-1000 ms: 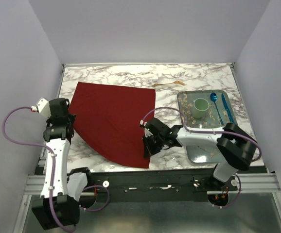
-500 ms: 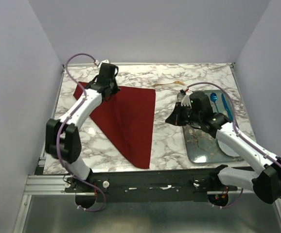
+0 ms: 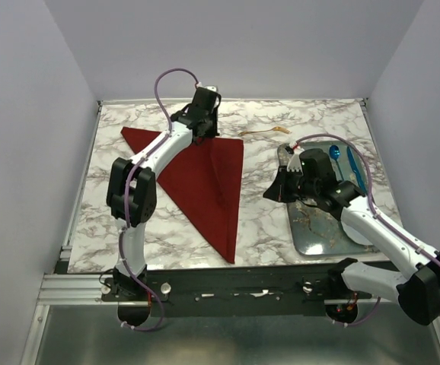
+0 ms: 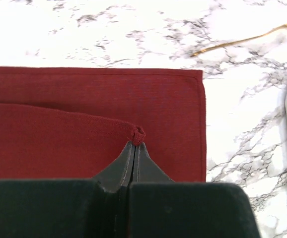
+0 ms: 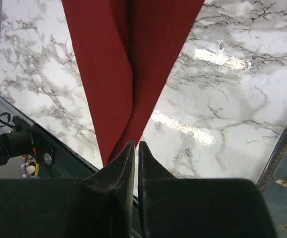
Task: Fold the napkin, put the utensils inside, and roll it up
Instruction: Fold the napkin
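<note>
Now: napkin [image 3: 205, 190] lies left of tray [image 3: 311, 230], a triangle. Left gripper [image 4: 135, 143] clenched on its folded-over corner. Right gripper [image 5: 136, 148] just left of tray, jaws a slit apart, empty. Gold fork [image 3: 266, 132] beyond tray's far left corner.

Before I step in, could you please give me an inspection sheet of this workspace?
Surface: glossy marble-pattern table.
Job's things: napkin folded to a triangle; one gold utensil lies on the table beyond it, apart.
Clutter: metal tray at the right, two blue utensils on it.
Grippers: left gripper shut on a napkin corner; right gripper slightly open, empty, between napkin and tray.
Cables: a purple cable loops off each arm; no snag seen.
Surroundings: plain pale walls; nothing else seen.
</note>
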